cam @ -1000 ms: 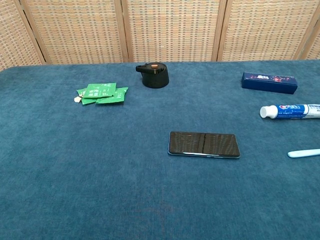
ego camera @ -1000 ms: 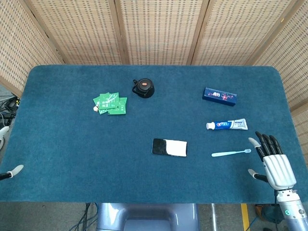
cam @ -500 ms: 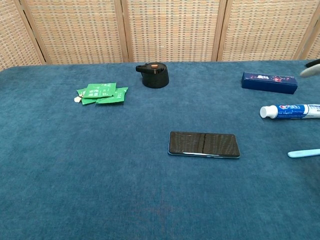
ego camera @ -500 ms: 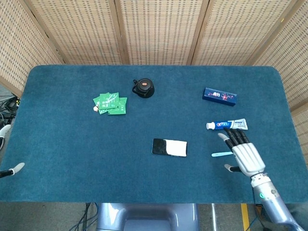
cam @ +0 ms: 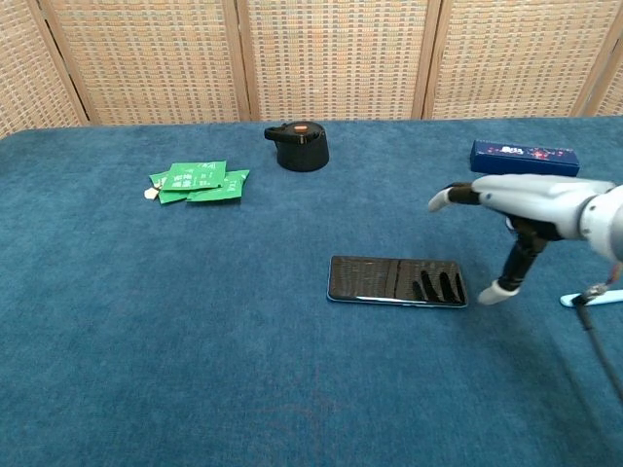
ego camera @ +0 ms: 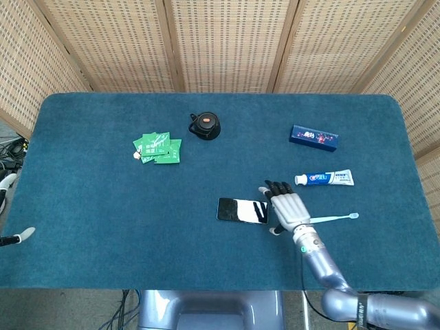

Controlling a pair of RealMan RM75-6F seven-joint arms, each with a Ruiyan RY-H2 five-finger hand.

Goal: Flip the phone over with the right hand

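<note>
The phone (ego camera: 238, 210) lies flat near the middle of the blue table, its glossy dark screen up. In the chest view the phone (cam: 389, 280) mirrors dark fingers near its right end. My right hand (ego camera: 287, 208) hovers at the phone's right end, open, fingers stretched out flat and holding nothing. From the chest view the right hand (cam: 531, 197) floats above the table, its thumb hanging down just right of the phone. Only part of my left hand (ego camera: 25, 234) shows at the table's left edge.
A toothbrush (ego camera: 337, 217) and a toothpaste tube (ego camera: 326, 179) lie right of the hand. A blue box (ego camera: 313, 137) sits further back right. A black round lid-like object (ego camera: 205, 125) and green packets (ego camera: 158, 148) lie at the back left.
My right hand has swept from the table's right front corner leftward over the toothbrush to the phone's right end. The phone has not moved, and the left hand has moved slightly.
</note>
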